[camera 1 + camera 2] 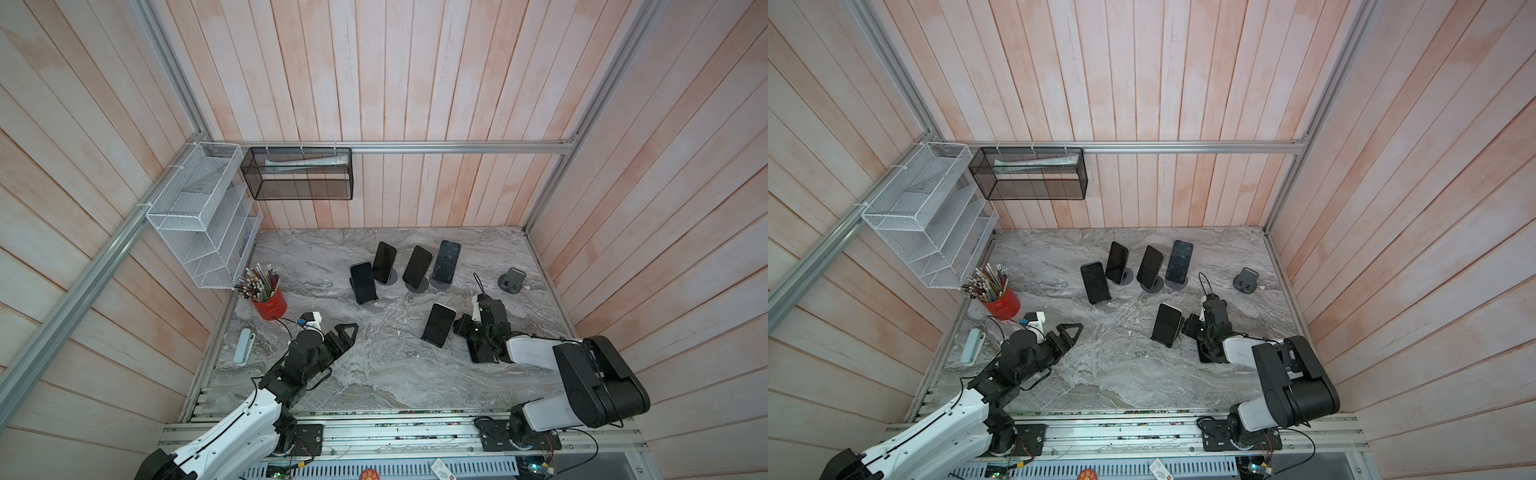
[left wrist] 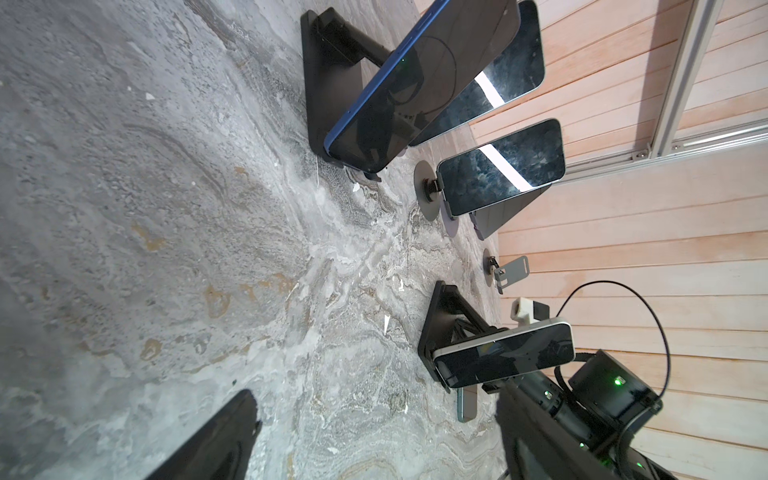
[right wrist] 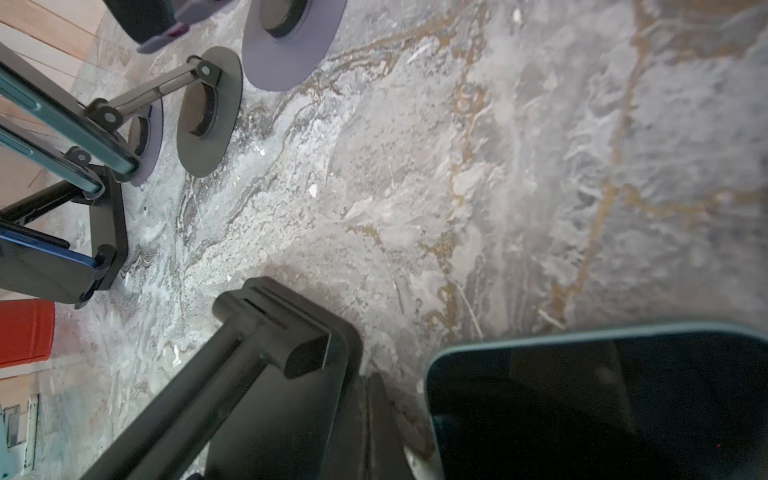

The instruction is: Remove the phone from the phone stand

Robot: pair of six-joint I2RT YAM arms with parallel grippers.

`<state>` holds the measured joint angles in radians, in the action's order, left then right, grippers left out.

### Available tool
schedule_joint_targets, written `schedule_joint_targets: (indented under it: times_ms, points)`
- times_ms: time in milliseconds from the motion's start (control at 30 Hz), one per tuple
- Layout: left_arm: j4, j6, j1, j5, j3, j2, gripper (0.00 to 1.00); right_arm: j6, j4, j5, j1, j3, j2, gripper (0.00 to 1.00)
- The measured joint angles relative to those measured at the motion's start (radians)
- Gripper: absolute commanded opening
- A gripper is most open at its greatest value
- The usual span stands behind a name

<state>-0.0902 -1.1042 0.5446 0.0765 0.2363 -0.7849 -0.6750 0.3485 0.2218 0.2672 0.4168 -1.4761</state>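
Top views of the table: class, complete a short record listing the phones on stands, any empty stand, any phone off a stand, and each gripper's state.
phones on stands: five, including the front phone on a black stand
empty stand: one, back right of the table
loose phone: lies flat by the right gripper
left gripper: open, above bare table, holding nothing
right gripper: shut, low beside the black stand
other items: red pencil cup, front left
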Motion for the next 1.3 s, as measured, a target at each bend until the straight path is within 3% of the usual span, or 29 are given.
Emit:
schedule_joint_targets:
  times_ms: [1300]
  points:
    - [-0.003,0.039,0.0,0.067,0.012,0.067,0.92,0.077,0.197,0.258,-0.003,0.1,-0.229,0.0]
